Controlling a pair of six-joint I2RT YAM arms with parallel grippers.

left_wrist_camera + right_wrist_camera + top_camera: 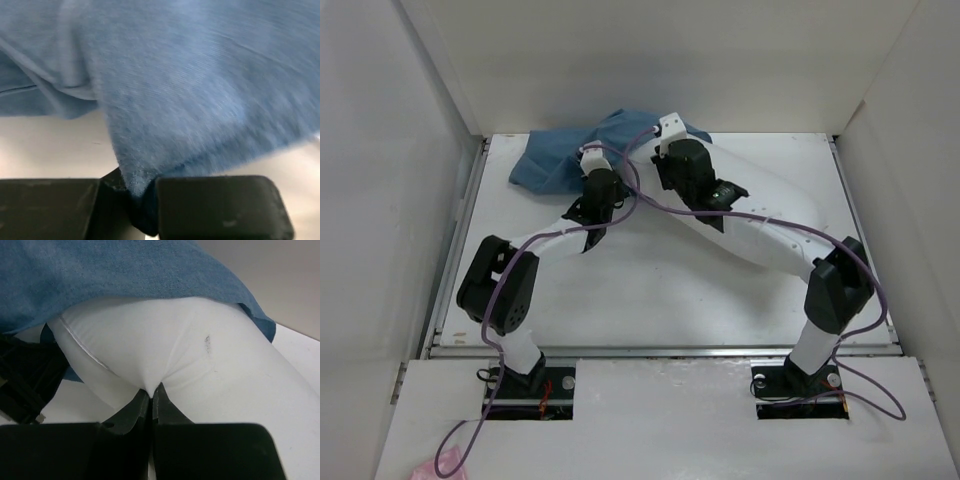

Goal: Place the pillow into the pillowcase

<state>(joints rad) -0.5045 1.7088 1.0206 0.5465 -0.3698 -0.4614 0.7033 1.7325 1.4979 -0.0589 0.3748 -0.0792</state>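
The blue pillowcase [555,155] lies bunched at the back left of the table. The white pillow [765,205] lies slantwise under my right arm, with its far end under the pillowcase's edge. My left gripper [594,172] is shut on a fold of the pillowcase [190,90], and the cloth is pinched between its fingers [145,200]. My right gripper [670,145] is shut on a pinch of the pillow's cover [165,345], its tips [151,390] meeting on the fabric. The pillowcase [110,270] drapes over the pillow's far end there.
The white table [650,290] is boxed in by white walls on the left, back and right. My left gripper's black body [25,380] shows close on the left in the right wrist view. Purple cables loop over both arms.
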